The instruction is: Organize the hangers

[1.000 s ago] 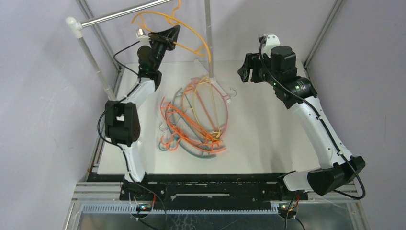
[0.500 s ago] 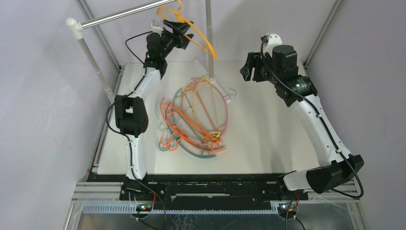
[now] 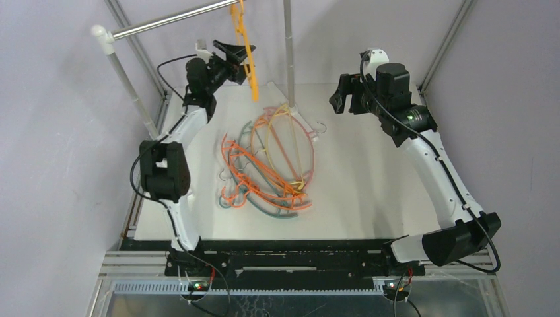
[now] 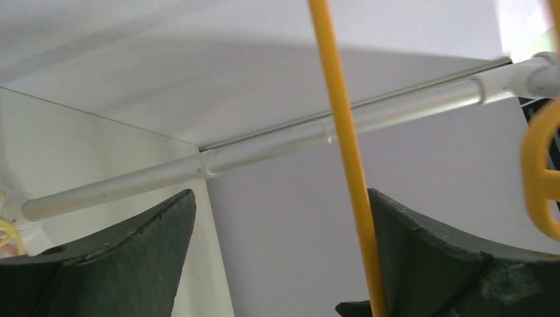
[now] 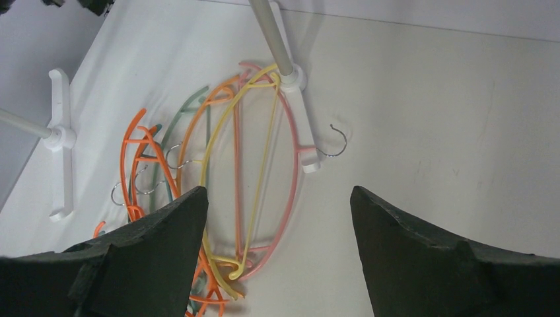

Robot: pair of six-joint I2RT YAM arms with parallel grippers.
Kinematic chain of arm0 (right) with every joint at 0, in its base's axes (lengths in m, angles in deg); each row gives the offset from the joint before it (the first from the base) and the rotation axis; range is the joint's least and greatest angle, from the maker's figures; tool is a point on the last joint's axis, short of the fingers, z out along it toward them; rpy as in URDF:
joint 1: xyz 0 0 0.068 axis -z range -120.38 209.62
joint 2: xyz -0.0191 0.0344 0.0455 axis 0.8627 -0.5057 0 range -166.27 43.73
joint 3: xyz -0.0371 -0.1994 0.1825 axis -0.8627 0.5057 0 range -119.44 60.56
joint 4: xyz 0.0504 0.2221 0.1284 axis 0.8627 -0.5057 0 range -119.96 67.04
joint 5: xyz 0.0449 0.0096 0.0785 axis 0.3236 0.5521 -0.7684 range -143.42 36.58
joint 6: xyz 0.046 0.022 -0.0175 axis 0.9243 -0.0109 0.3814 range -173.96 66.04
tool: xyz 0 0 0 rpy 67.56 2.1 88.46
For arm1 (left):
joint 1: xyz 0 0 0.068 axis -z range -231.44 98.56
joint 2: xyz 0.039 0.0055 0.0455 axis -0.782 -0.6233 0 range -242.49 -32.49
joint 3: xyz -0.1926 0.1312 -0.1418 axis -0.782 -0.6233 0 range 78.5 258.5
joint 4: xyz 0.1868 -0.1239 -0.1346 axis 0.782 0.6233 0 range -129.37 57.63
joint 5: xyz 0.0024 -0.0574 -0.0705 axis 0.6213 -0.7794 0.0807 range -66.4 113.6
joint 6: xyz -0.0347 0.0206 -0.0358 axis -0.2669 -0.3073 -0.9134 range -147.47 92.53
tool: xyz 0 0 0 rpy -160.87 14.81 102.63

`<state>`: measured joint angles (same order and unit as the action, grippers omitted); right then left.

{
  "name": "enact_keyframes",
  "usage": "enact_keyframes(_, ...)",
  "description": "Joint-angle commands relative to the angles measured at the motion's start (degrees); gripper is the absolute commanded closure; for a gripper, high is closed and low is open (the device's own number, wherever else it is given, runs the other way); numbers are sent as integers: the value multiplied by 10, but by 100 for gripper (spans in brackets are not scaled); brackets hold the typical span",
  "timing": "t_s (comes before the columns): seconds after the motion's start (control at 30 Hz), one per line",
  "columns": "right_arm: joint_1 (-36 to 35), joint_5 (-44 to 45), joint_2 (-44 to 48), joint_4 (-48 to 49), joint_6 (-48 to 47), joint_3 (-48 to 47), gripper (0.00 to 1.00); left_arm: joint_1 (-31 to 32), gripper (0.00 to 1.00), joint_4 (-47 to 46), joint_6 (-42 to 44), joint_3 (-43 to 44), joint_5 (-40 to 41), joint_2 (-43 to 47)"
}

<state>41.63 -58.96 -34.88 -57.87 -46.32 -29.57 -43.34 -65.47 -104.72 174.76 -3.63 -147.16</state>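
Note:
One yellow-orange hanger [image 3: 243,41] hangs edge-on from the silver rail [image 3: 172,22] at the back. My left gripper [image 3: 232,56] is open just beside and below it. In the left wrist view a bar of this hanger [image 4: 343,145] runs up between the spread jaws, close along the right finger [image 4: 429,251], with the centre post behind. The other hangers [image 3: 271,165], orange, yellow, pink and teal, lie tangled in a pile on the table. My right gripper [image 3: 338,99] hovers open and empty above the pile's right side, and its wrist view looks down on the pile [image 5: 244,165].
The rail's white left post [image 3: 129,86] stands at the table's left edge. The centre post [image 3: 288,53] rises from a white foot [image 5: 300,112] at the pile's far end. A second white foot [image 5: 59,142] lies left of the pile. Grey walls close in the sides and the back.
My left gripper has opened and let go of the yellow-orange hanger, which has swung down to hang edge-on from the rail. The left arm has drawn back leftward. The right jaws have spread a little wider.

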Motion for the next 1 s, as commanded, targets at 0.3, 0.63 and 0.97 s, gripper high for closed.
enact_keyframes(0.3,-21,-12,-11,25,5,-6,13,-79,0,-195,-9,-123,-14,143)
enact_keyframes(0.63,-56,0,-17,3,-5,-15,14,-104,0,-9,178,-199,-36,233)
enact_keyframes(0.97,-111,-14,-14,-11,-38,30,18,-103,0,247,384,-315,119,410)
